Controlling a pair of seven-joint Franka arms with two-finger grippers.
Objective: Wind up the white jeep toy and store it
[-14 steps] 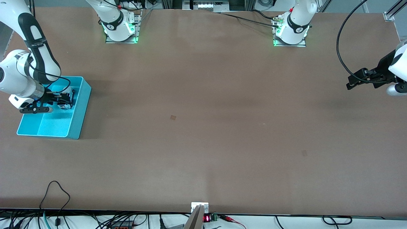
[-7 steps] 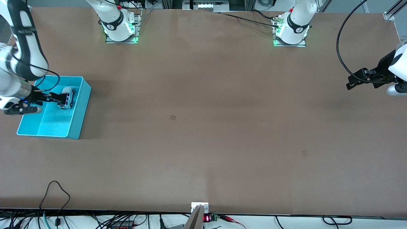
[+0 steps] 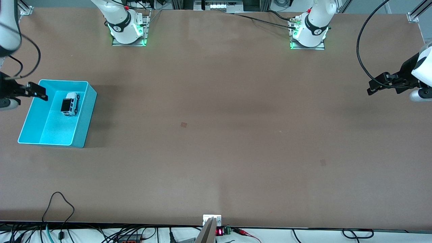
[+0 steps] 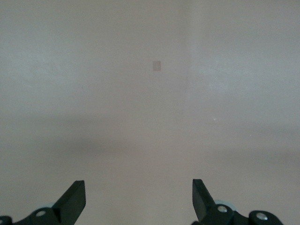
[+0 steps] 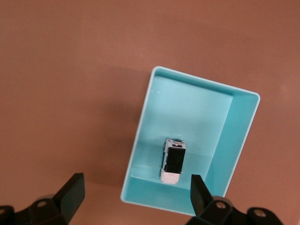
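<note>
Reaching in at the right arm's end of the table, the right gripper hangs in the air over the rim of the cyan bin on the side turned away from the table's middle, jaws spread wide and holding nothing, the wrist and forearm running off the frame edge with a black cable looping above. Seen in the right wrist view as two dark fingertips standing well apart, with the bin framed between and below them. At the other end of the table, well apart from the bin, waits the left gripper, raised over bare tabletop, pointing straight down, arm bent in from the frame edge; jaws likewise wide and empty, fingertips far apart over plain brown surface in the left wrist view. Inside the bin, on its floor, rests the white jeep toy, upright on its wheels, in the half of the bin farther from the front camera and closer to the wall that faces the table's middle than to the wall under the right gripper. Touched by neither gripper. Long axis lies roughly along the bin's long side, tilted only slightly off it. Black roof shows from above in the right wrist view, white ends showing at both tips of the body; which end is the hood cannot be told.
</note>
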